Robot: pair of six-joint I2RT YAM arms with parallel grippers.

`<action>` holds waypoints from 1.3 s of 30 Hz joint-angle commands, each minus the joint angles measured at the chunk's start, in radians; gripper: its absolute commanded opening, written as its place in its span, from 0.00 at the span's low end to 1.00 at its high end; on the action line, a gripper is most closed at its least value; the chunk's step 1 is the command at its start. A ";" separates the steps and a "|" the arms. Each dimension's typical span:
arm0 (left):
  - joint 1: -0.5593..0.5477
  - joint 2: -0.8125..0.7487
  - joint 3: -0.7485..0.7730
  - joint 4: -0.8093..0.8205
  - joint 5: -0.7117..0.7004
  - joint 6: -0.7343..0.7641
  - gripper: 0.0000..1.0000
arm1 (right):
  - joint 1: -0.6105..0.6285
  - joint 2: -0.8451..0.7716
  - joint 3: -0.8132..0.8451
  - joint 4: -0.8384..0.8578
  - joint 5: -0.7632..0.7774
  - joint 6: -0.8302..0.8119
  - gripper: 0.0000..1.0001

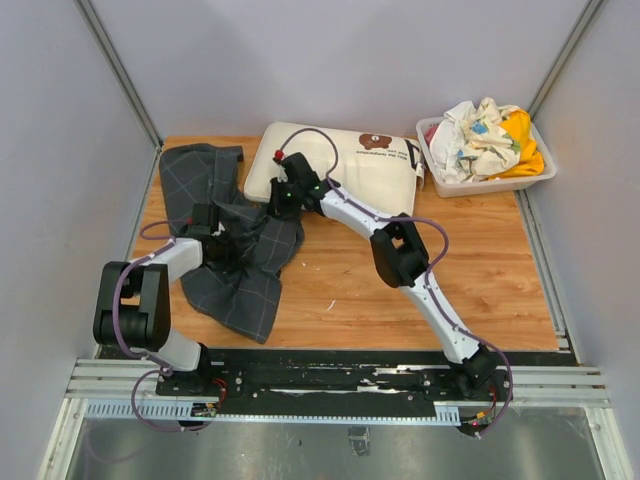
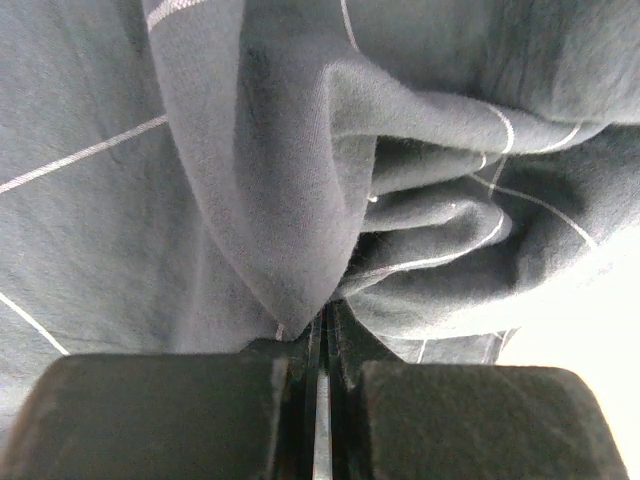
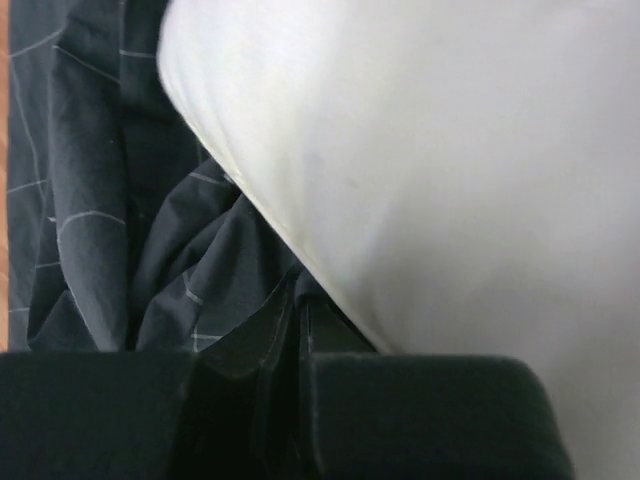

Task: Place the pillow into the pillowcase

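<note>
White plastic bin (image 1: 488,186) of cloths (image 1: 480,135) sits far right. The left tool (image 2: 320,330) pinches charcoal checked fabric pillowcase (image 2: 120,200); the right tool (image 3: 300,312), pressed together, meets cream rectangular pillow (image 3: 450,180).

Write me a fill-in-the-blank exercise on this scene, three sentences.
1. The pillowcase lies crumpled to the ____ of the pillow.
2. The left gripper is shut on the ____.
3. The bin of cloths stands at the table's far ____ corner.
Missing words: left; pillowcase; right.
</note>
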State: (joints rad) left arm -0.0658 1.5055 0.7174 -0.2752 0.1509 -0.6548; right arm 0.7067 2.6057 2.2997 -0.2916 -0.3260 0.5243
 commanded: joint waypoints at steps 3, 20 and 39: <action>0.069 0.028 0.034 -0.039 -0.037 0.077 0.00 | 0.041 0.022 0.024 0.096 -0.024 0.083 0.15; 0.015 -0.224 0.084 -0.165 -0.120 0.126 0.74 | -0.039 -0.497 -0.493 0.089 0.173 -0.044 0.71; -0.466 -0.332 0.066 -0.308 -0.352 0.151 0.70 | -0.042 -1.088 -1.118 0.004 0.318 -0.033 0.77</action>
State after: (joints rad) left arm -0.4473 1.1301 0.7708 -0.5480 -0.1211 -0.5114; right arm 0.6666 1.5768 1.2427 -0.2771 -0.0490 0.4973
